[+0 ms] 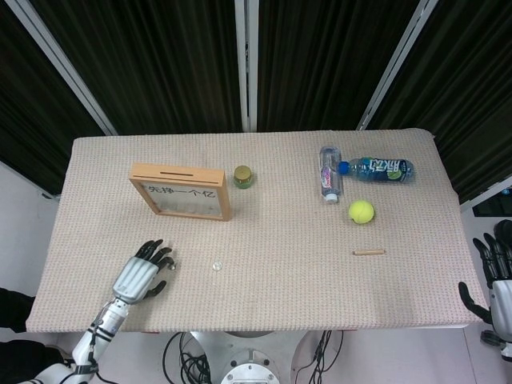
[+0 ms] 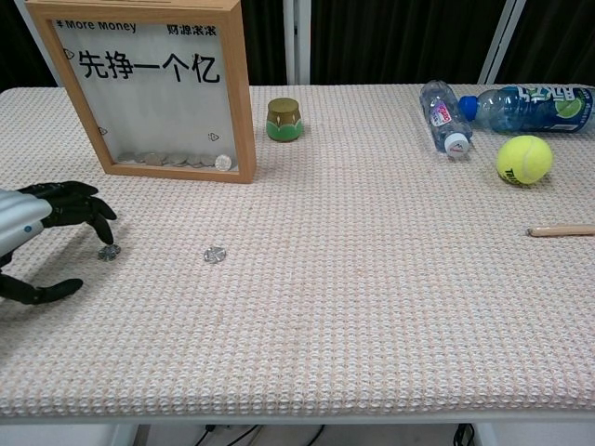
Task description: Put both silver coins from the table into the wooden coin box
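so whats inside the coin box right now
Through the coin box front pane, a row of silver coins lies along the bottom. The printed lettering covers part of the pane, and the count is unclear.

The left hand (image 2: 42, 237) is seen at the table (image 2: 372, 316) edge, fingers spread above one silver coin (image 2: 108, 252). A second coin (image 2: 216, 253) lies nearby, before the wooden coin box (image 2: 244, 102).

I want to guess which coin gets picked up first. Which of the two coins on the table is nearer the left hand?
The outer coin, right at the fingertips of the left hand; the other coin lies apart, toward the table's middle.
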